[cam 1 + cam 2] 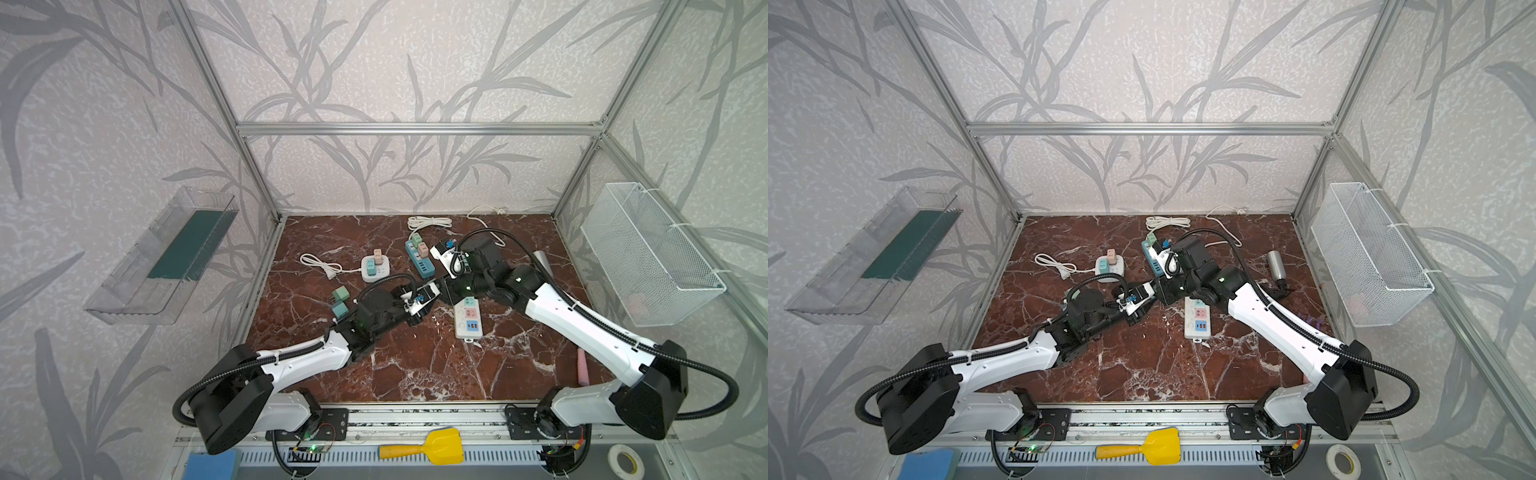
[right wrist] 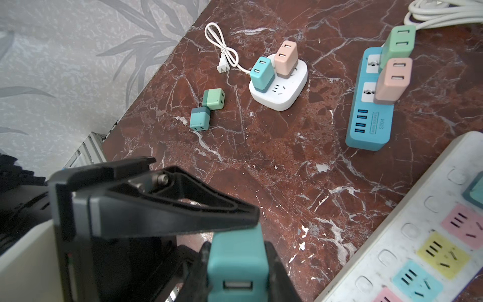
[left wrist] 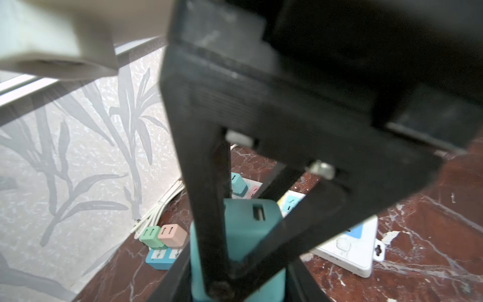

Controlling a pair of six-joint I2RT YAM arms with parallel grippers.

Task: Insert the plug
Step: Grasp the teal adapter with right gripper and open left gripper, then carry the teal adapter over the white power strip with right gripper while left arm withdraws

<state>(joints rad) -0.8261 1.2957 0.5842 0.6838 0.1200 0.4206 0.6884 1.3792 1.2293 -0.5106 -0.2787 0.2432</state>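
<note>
Right hand [image 2: 236,251] is clenched on the teal plug [image 2: 236,266] above the table's [image 1: 407,365] middle. Left hand [image 1: 434,292] (grip possibly loosening, I cannot tell) should clear fully before carrying to the white strip [image 1: 468,320].

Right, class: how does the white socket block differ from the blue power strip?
The white socket block is squat and round; the blue power strip long and narrow. The white block holds a teal charger, the blue strip a green charger. Only the blue strip shows a row of USB ports. Both lie flat on the marble table, two chargers plugged in.
</note>
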